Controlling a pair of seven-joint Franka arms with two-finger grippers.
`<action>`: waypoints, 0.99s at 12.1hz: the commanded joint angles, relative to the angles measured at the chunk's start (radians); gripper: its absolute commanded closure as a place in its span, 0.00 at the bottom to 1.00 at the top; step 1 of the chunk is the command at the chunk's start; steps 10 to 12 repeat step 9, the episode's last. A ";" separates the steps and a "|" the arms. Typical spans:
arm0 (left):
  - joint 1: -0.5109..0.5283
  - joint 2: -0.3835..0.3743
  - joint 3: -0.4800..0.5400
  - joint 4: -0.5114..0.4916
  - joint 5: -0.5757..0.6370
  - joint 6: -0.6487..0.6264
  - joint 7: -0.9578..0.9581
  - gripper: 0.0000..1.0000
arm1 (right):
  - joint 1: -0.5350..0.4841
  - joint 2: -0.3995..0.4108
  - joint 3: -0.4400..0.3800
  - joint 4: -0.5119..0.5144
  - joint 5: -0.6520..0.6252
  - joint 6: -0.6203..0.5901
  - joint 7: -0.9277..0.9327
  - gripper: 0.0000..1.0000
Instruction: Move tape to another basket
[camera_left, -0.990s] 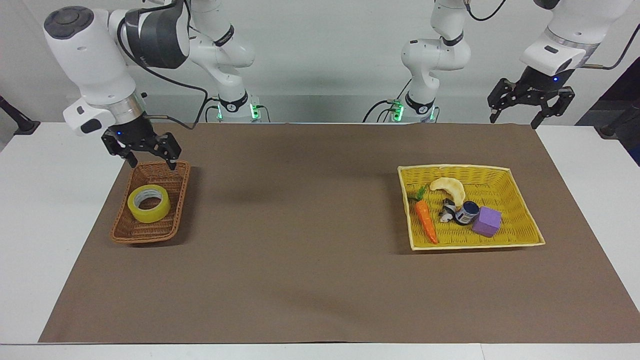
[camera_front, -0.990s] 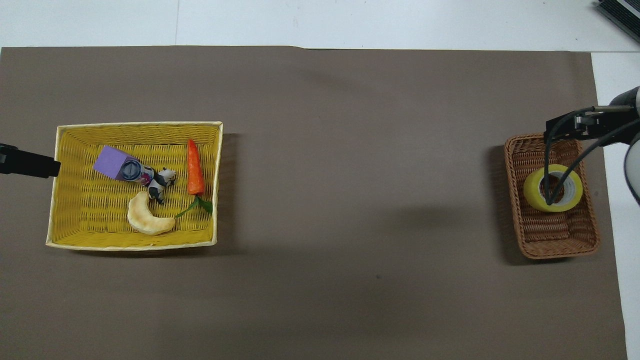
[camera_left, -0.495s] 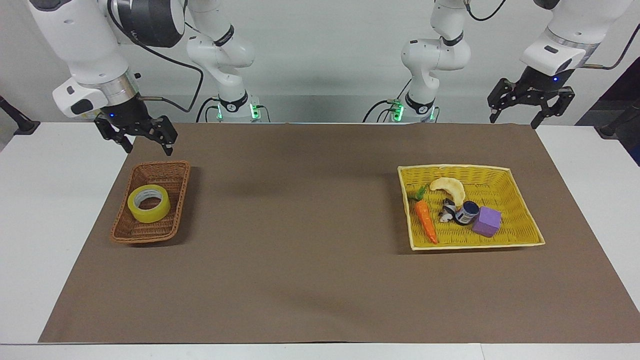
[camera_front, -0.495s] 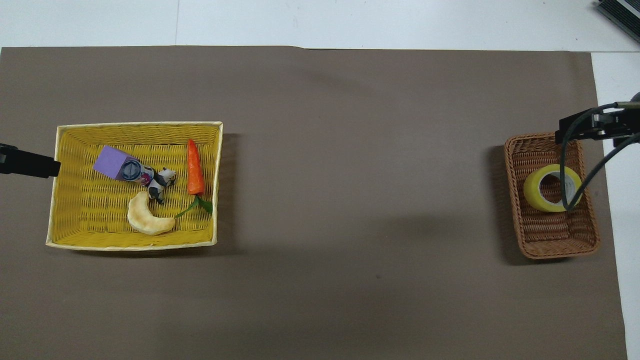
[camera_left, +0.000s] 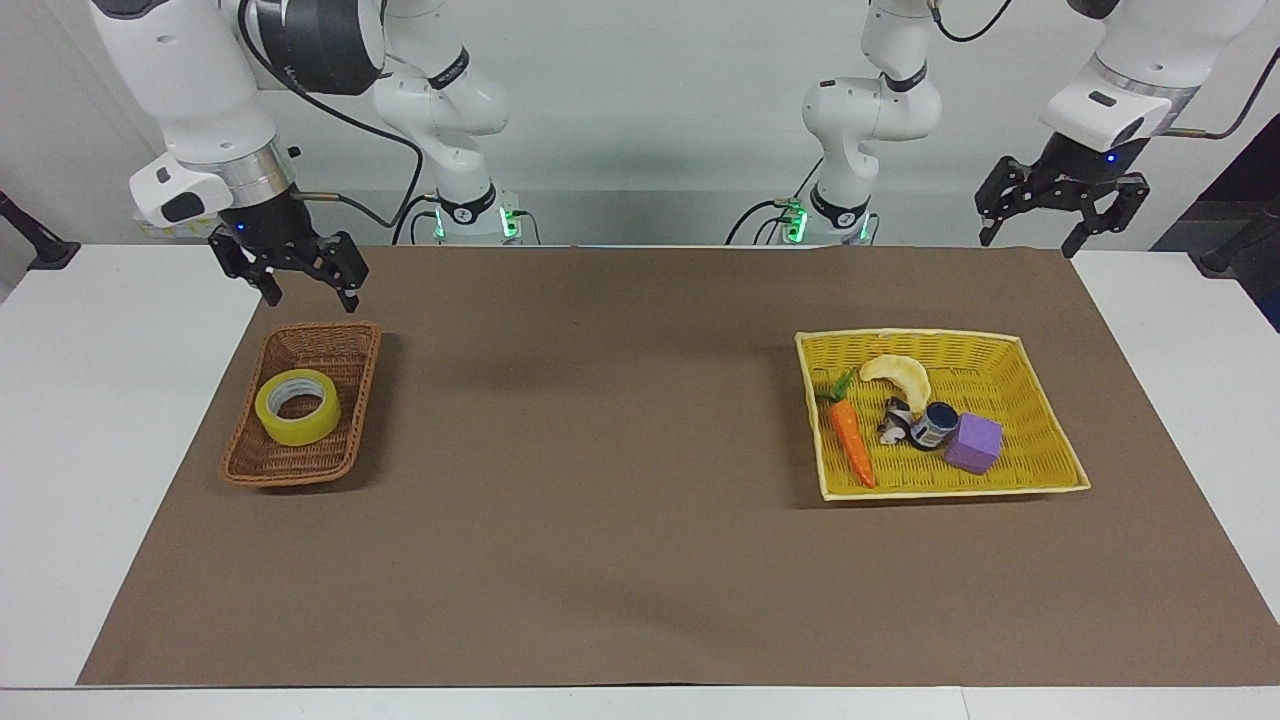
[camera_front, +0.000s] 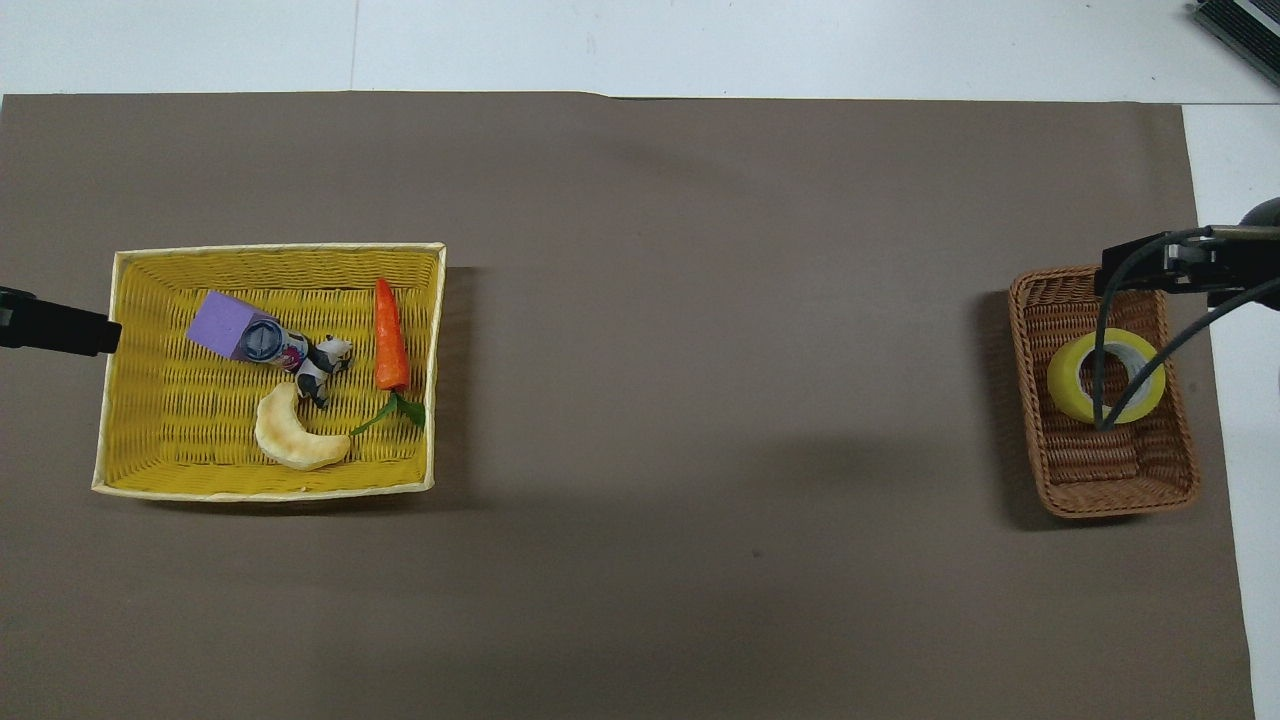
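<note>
The tape (camera_left: 300, 430), a yellow roll with a white core, lies flat in the small brown wicker basket (camera_left: 300, 478) at the right arm's end of the table. The overhead view shows the tape (camera_front: 1062, 385) in the middle of that basket (camera_front: 1120, 500), partly crossed by a dark cable. My right gripper (camera_left: 311, 300) hangs open and empty in the air above the brown basket's rim, well clear of the tape. My left gripper (camera_left: 1030, 245) waits open and empty, raised over the mat's edge at the left arm's end.
A larger yellow woven basket (camera_left: 1040, 470) sits toward the left arm's end, also seen in the overhead view (camera_front: 270, 250). It holds a carrot (camera_left: 850, 440), a crescent pastry (camera_left: 900, 375), a purple block (camera_left: 974, 443), a small can and a toy figure. A brown mat (camera_left: 600, 450) covers the table.
My right gripper has risen a little higher above the brown basket and shifted slightly, still open. The tape and the left arm have not moved.
</note>
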 joint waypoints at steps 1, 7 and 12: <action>0.012 -0.007 -0.009 0.006 0.016 -0.016 0.002 0.00 | -0.009 -0.018 0.013 -0.022 0.023 0.017 0.010 0.00; 0.012 -0.007 -0.009 0.006 0.016 -0.014 0.002 0.00 | -0.012 -0.015 0.013 0.000 0.051 -0.023 -0.022 0.00; 0.012 -0.005 -0.009 0.006 0.016 -0.014 0.002 0.00 | -0.012 -0.015 0.013 0.001 0.051 -0.031 -0.024 0.00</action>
